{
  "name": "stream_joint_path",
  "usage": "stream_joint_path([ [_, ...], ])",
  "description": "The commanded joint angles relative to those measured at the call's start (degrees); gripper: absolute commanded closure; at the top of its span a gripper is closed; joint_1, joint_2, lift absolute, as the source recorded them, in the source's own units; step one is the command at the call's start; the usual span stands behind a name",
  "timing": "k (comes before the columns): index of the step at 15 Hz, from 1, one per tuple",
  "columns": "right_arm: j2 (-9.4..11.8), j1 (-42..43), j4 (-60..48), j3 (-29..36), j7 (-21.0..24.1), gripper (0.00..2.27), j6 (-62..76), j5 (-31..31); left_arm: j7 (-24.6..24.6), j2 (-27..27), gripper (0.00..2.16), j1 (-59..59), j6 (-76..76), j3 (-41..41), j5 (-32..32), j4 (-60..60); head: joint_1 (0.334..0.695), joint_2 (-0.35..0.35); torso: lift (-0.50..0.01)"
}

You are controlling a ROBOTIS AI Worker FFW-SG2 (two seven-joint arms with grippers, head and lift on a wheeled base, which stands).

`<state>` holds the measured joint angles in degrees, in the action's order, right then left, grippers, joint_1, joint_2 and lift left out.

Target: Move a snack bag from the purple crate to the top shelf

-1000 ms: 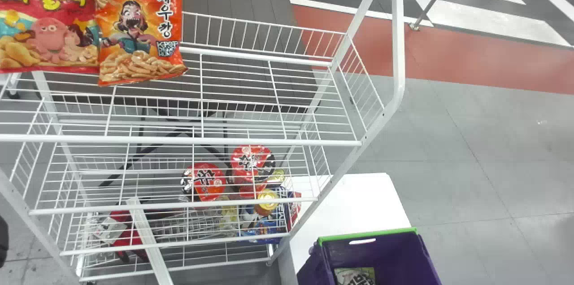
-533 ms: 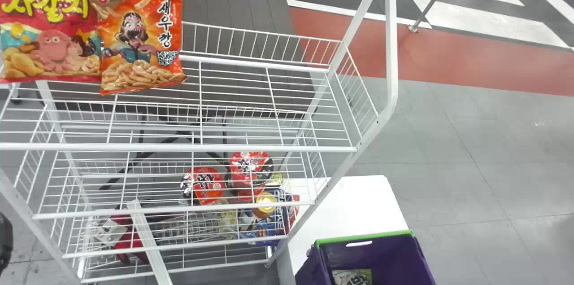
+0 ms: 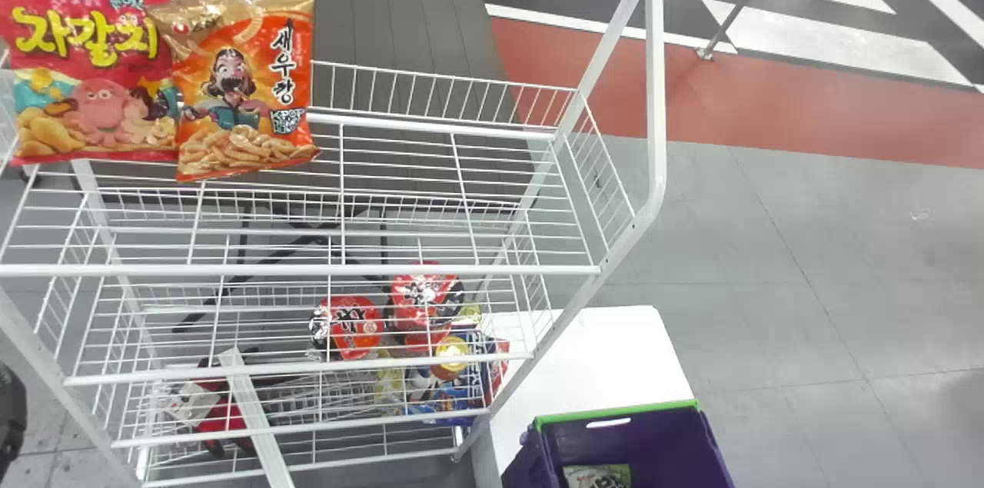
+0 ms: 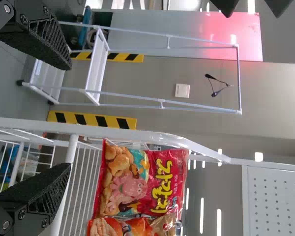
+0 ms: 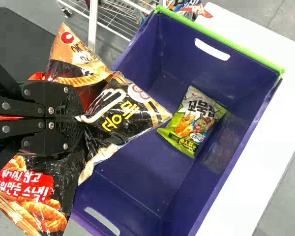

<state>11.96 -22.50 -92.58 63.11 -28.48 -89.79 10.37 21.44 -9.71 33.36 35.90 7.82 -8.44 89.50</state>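
In the right wrist view my right gripper (image 5: pixel 78 118) is shut on a black-and-orange snack bag (image 5: pixel 123 110), whose crumpled ends stick out around the fingers beside the purple crate (image 5: pixel 132 182). A green snack bag (image 5: pixel 191 123) lies inside that crate. The white wire rack's top shelf (image 3: pixel 400 188) bears a red snack bag (image 3: pixel 96 65) and an orange one (image 3: pixel 242 88), side by side at its left. In the left wrist view my left gripper (image 4: pixel 66 115) stands open near the rack, with the red bag (image 4: pixel 147 182) beyond its fingertips.
Red-lidded cups (image 3: pixel 350 326) and other packages sit on lower rack levels. The crate (image 3: pixel 630 434) stands on a white surface (image 3: pixel 584 357) right of the rack. A white upright post (image 3: pixel 656 73) rises at the top shelf's right end.
In the head view the rack and its two bags have shifted downward, and the crate slightly down and left. The green bag still lies in the crate.
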Motion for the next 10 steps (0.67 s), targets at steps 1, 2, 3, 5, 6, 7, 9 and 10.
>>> stream_joint_path([
  [1,-0.1,0.0,0.3,0.0,0.0,2.26,-0.3,0.0,0.0,0.0,0.12,-0.1,0.0,0.0,0.0,-0.2,0.695,-0.350,0.008],
  [2,-0.1,0.0,0.4,-0.2,0.0,2.26,-0.3,0.0,0.0,0.0,0.12,-0.1,0.0,-0.1,0.0,-0.2,0.695,-0.350,0.009],
  [3,-0.2,0.0,0.5,-0.4,0.0,2.26,-0.3,0.0,0.0,0.0,0.12,-0.1,0.0,-0.1,0.0,-0.2,0.695,-0.350,0.009],
  [5,-0.4,0.0,0.5,-0.4,-0.1,2.26,-0.3,0.4,0.0,0.0,0.12,-0.1,0.0,-0.2,-0.1,-0.2,0.695,-0.350,0.009],
  [6,-0.5,0.0,0.5,-0.2,-0.9,2.26,-0.3,0.7,0.0,0.0,0.12,-0.1,0.0,-0.2,-0.1,-0.2,0.695,-0.350,0.009],
  [7,-0.6,0.0,0.4,0.1,-2.5,2.26,0.4,1.0,0.0,0.0,0.12,-0.1,0.0,-0.2,-0.1,-0.3,0.695,-0.350,0.009],
  [9,-2.1,0.0,-0.8,1.1,-8.1,2.26,3.7,2.9,0.0,0.1,0.12,-0.3,-0.2,-0.2,-0.1,-0.3,0.695,-0.350,0.007],
  [10,-3.2,0.0,-2.4,1.7,-10.8,2.26,3.5,4.1,0.0,0.1,0.12,-0.3,-0.2,-0.1,0.0,-0.3,0.695,-0.350,0.007],
])
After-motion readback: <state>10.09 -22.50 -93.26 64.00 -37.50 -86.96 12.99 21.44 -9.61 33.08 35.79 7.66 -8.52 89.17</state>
